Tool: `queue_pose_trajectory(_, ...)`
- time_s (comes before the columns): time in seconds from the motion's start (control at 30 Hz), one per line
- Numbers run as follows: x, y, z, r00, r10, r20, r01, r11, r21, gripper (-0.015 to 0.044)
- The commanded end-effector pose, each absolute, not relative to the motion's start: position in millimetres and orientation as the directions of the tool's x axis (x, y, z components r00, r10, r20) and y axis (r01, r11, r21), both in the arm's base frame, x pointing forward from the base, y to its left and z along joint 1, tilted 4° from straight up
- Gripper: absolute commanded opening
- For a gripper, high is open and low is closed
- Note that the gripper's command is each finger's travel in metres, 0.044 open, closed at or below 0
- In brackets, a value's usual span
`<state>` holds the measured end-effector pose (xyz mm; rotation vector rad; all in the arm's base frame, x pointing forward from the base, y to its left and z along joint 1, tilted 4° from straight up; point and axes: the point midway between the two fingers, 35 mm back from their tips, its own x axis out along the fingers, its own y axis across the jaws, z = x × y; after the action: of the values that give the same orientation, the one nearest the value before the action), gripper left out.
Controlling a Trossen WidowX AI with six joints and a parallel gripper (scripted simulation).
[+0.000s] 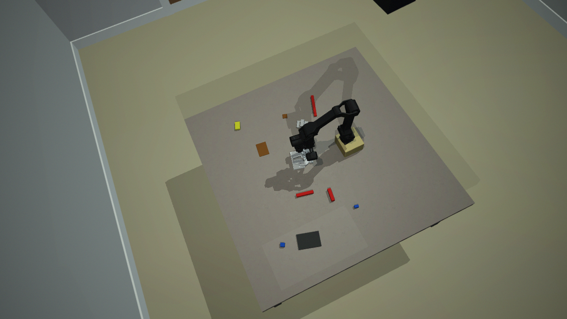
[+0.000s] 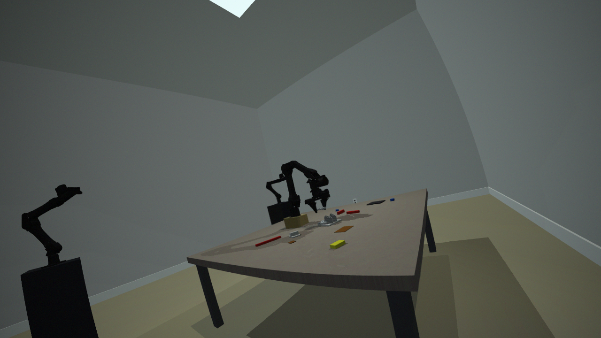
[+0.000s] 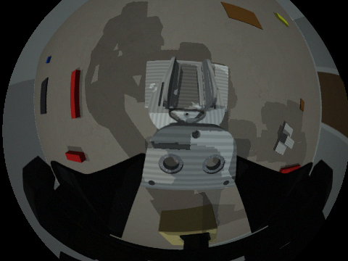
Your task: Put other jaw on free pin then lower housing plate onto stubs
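Note:
My gripper is shut on the grey housing plate, with one finger at each side edge. The plate has two round holes and hangs above the near part of the grey base. In the wrist view the left jaw and the right jaw stand side by side on the base, roughly parallel; they also look upright in the exterior view. The plate hides the pins, stubs and gear teeth in the wrist view, so I cannot tell whether the teeth mesh.
A small grey bracket lies to one side of the base. Red bars, an orange plate, a yellow block and a dark plate lie around. The tan block supports my arm.

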<state>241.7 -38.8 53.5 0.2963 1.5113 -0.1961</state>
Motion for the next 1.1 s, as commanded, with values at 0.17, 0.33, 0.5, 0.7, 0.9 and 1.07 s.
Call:
queue_pose_trajectory(0.17, 241, -38, 53, 0.053, 0.059, -0.997, 0.321, 0.944, 0.073, 0.0351)
queue_pose_trajectory(0.33, 241, -38, 53, 0.053, 0.059, -0.997, 0.321, 0.944, 0.073, 0.0351)
queue_pose_trajectory(0.5, 241, -38, 53, 0.053, 0.059, -0.997, 0.321, 0.944, 0.073, 0.0351)
queue_pose_trajectory(0.7, 241, -38, 49, 0.053, 0.059, -0.997, 0.321, 0.944, 0.073, 0.0351)
queue_pose_trajectory(0.9, 243, -38, 39, 0.053, 0.059, -0.997, 0.322, 0.944, 0.073, 0.0351)
queue_pose_trajectory(1.07, 244, -37, 31, 0.053, 0.059, -0.997, 0.322, 0.944, 0.073, 0.0351)
